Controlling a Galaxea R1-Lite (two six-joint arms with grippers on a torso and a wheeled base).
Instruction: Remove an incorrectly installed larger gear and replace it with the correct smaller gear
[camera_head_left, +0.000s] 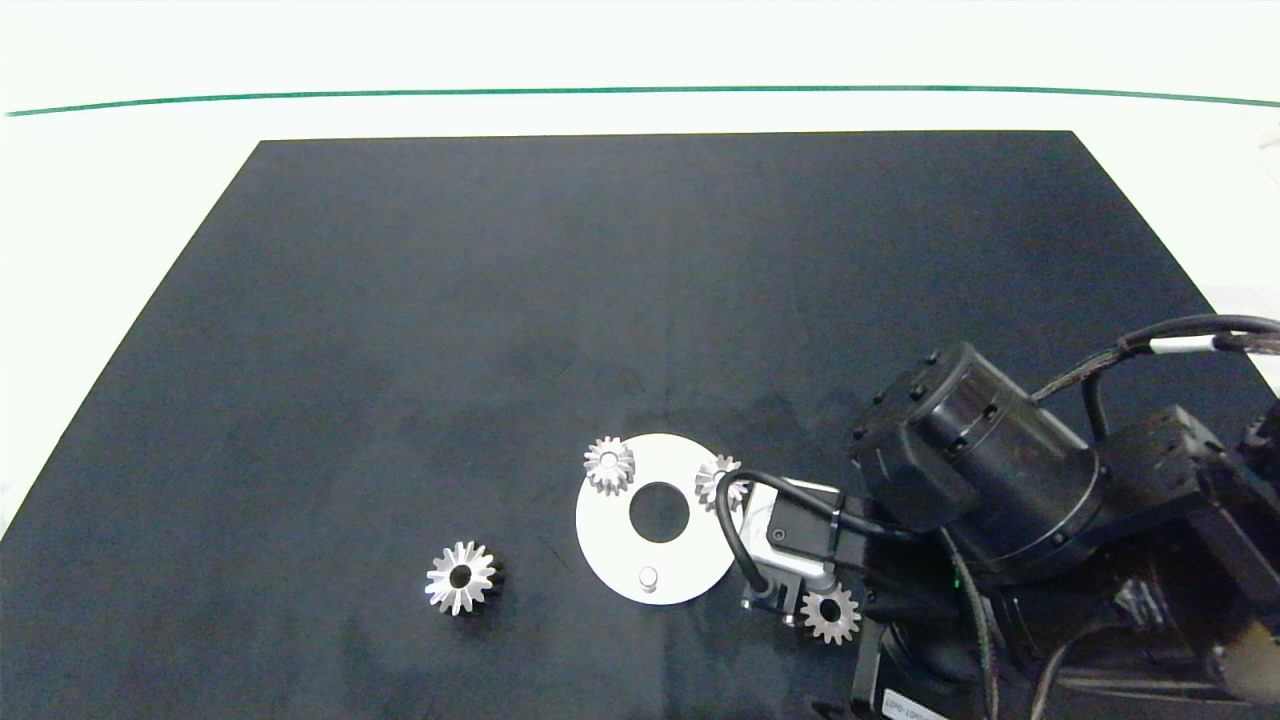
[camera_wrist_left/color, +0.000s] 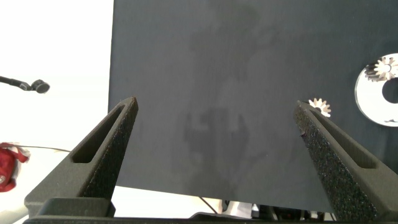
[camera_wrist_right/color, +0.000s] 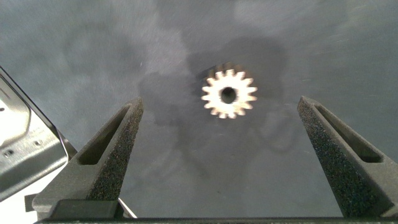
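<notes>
Risk was misalignment: right hand (camera_wrist_right/color: 227, 162) hung wide open, empty, above smaller gear (camera_wrist_right/color: 229, 94), which could skid.

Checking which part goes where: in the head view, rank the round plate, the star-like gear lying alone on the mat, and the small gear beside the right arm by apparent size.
1. Round plate
2. Star-like gear
3. Small gear, only slightly smaller than the star-like gear.

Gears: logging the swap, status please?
Right gripper open above smaller gear. Left gripper open, idle. Larger gear off the disc. Nothing blocking.
</notes>
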